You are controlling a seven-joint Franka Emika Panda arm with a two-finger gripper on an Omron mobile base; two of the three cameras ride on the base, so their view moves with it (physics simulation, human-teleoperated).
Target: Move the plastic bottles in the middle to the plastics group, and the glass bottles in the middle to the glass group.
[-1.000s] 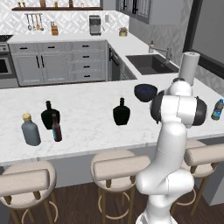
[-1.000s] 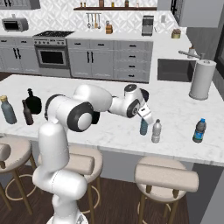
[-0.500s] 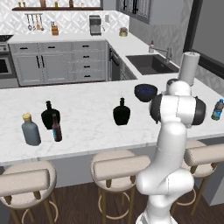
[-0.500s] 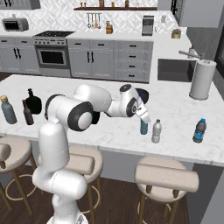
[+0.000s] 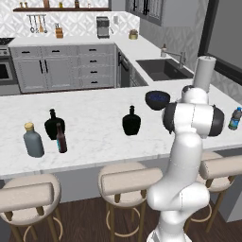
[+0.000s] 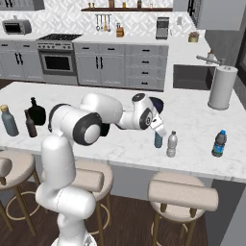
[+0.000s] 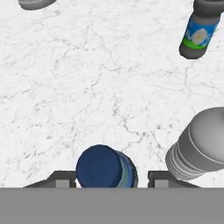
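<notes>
Gripper [image 7: 105,177] jaws opened off light-blue bottle [image 7: 106,167], now standing free.

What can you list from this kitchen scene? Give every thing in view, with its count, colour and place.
light-blue bottle: 1, translucent blue, counter, next to the clear bottle
clear bottle: 1, clear, counter front edge
blue-labelled bottle: 1, dark grey with blue cap, counter's right end
black flasks: 2, black, one by the grey bottle, one mid-counter
brown bottle: 1, dark brown, in front of the left flask
grey bottle: 1, grey with tan cap, counter's left end
bowl: 1, dark blue, counter, towards the sink
paper towel roll: 1, white, upright beside the sink
stools: 3, tan seats, under the counter
gripper: 1, dark fingers, either side of the light-blue bottle, jaws apart
</notes>
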